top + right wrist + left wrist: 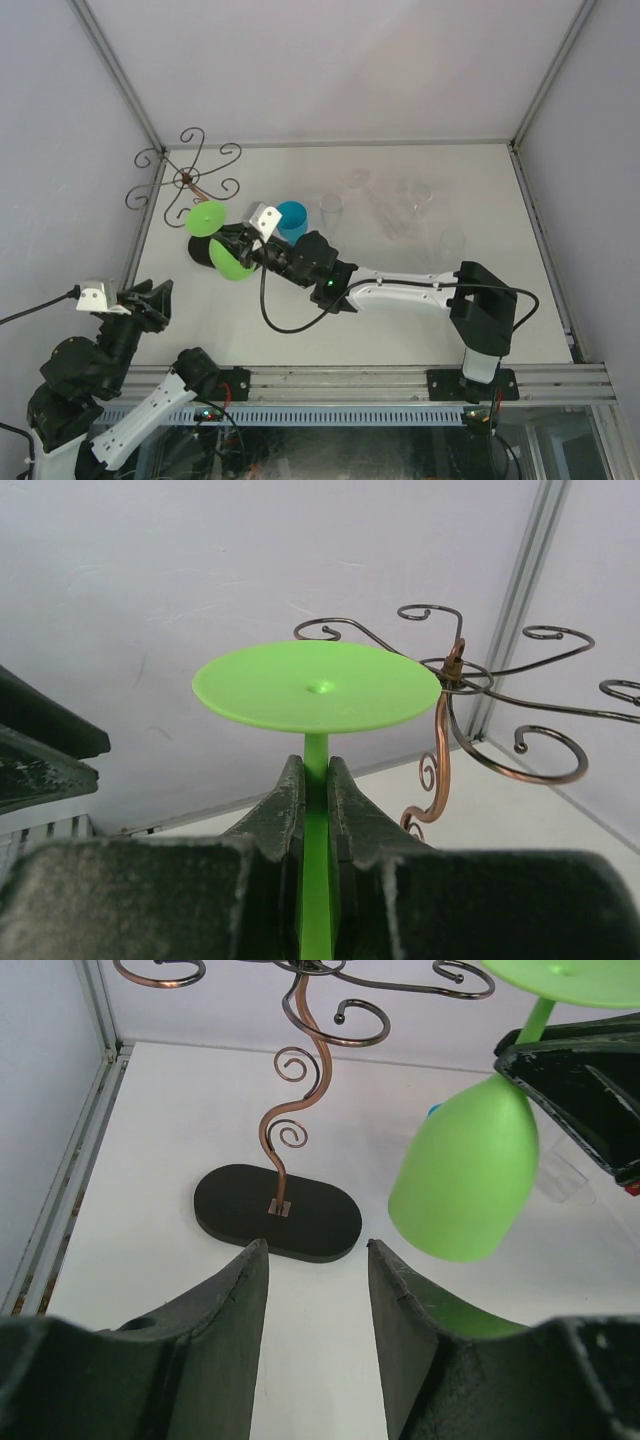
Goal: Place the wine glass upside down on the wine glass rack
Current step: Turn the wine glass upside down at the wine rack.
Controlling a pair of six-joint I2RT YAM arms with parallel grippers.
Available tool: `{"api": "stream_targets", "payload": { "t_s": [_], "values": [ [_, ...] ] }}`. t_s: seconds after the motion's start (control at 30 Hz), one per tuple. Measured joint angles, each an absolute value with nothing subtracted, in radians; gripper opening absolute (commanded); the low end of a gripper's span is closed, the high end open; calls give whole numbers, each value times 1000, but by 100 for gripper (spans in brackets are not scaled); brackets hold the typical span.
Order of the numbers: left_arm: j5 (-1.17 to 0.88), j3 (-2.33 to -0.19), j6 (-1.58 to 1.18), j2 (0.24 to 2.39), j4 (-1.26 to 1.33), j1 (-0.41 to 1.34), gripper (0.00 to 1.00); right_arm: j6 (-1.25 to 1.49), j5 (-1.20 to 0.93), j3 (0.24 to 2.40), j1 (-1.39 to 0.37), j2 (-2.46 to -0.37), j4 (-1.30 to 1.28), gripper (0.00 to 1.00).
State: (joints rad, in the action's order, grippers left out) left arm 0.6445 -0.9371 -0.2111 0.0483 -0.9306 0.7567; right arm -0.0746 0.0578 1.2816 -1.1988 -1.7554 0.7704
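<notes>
A bright green wine glass (205,218) hangs upside down, its round foot (317,685) on top and its bowl (465,1180) below. My right gripper (317,765) is shut on its thin stem, just under the foot. The wine glass rack (187,178) stands at the far left. Its coppery twisted stem (290,1110) rises from a black oval base (278,1212). In the right wrist view its curled arms (520,695) sit just right of the foot, at about the same height. My left gripper (315,1245) stands open and empty, high at the near left, facing the base.
A blue cup (292,220) stands right behind the right gripper (222,240). Several clear glasses (332,207) are spread over the far middle and right of the white table. The enclosure's wall and metal corner post (95,1000) run close by on the left.
</notes>
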Motion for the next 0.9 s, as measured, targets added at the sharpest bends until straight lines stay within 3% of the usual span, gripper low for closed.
{"api": "stream_targets", "payload": {
  "t_s": [0.9],
  "values": [
    [640,-903,-198,6,-898,757,49,-125,56,1535,-1177,-1981,772,0]
  ]
}}
